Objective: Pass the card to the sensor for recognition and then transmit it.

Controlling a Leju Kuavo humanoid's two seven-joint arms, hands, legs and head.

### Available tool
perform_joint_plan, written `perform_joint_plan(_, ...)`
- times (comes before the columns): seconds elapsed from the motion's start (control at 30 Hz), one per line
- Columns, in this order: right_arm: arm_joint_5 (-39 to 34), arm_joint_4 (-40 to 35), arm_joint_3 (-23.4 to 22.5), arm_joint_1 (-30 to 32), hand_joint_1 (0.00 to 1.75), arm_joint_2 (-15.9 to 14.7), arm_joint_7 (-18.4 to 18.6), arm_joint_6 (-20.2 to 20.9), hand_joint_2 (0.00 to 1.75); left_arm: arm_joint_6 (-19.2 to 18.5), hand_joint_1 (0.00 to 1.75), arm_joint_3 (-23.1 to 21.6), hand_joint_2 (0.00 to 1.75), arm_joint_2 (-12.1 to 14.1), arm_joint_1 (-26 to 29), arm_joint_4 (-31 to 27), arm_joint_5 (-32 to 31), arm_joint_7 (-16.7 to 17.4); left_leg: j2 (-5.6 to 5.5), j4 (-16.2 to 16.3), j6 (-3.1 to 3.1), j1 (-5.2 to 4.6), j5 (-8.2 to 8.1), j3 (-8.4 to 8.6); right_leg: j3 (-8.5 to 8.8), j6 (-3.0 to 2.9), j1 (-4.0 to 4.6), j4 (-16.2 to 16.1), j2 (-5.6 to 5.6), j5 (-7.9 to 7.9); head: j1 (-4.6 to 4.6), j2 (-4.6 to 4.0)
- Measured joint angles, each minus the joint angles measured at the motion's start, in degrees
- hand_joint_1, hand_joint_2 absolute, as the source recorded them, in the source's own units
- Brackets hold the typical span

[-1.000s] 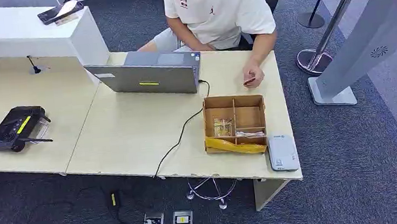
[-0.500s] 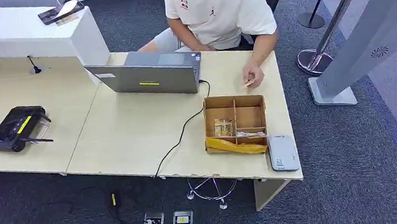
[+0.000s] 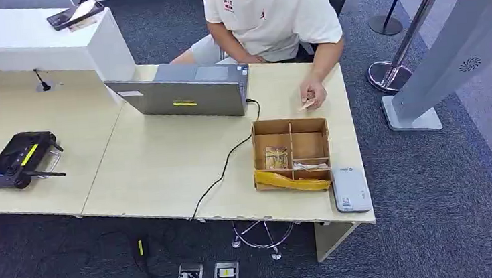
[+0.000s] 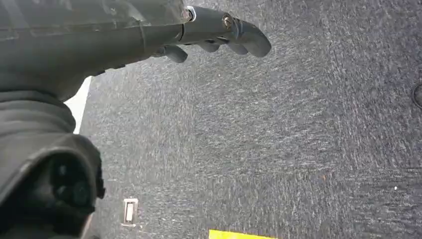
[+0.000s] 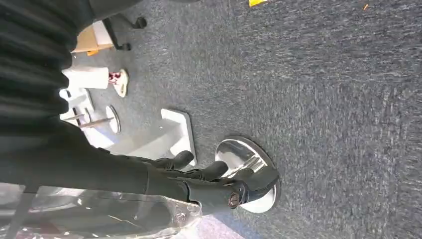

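Head view showed one person in a white T-shirt seated at the far side of the desk, w/ one small card pinched in their hand, just above the desk edge and just beyond the cardboard box. Box had several compartments; two of them held small packets. One white card reader lay flat at the near right corner of the desk, touching the box's side. One open laptop stood left of the box, one black cable running from it over the near edge. One black controller sat on the left desk.

Left wrist view: left hand hung over grey carpet, fingers loosely curved, apart, holding nothing.

Right wrist view: right hand hung over carpet near one chrome post base, fingers slightly bent, apart, nothing in them.
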Motion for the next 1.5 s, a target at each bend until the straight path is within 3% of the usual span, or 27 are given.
perform_joint_plan(0.7, -0.24, 0.00, 0.00, 1.02, 0.00, -1.05, -0.31, -0.18, 1.75, -0.74, 0.00, 0.00, 0.00, -1.64, -0.04, -0.07, -2.10, -2.45, 0.00, 0.00, 0.00, 0.01, 0.00, 0.02, 0.00, 0.00, 0.01, 0.00, 0.00, 0.00, 0.00, 0.00)
perform_joint_plan(1.5, -0.42, 0.00, 0.00, 1.06, 0.00, -1.73, -0.37, 0.20, 1.75, -0.72, 0.00, -0.26, 0.00, -1.94, -0.03, -0.07, -3.04, 0.20, 0.00, 0.00, 0.00, 0.01, 0.00, 0.02, 0.01, 0.00, 0.01, 0.00, 0.00, 0.00, 0.00, 0.00)
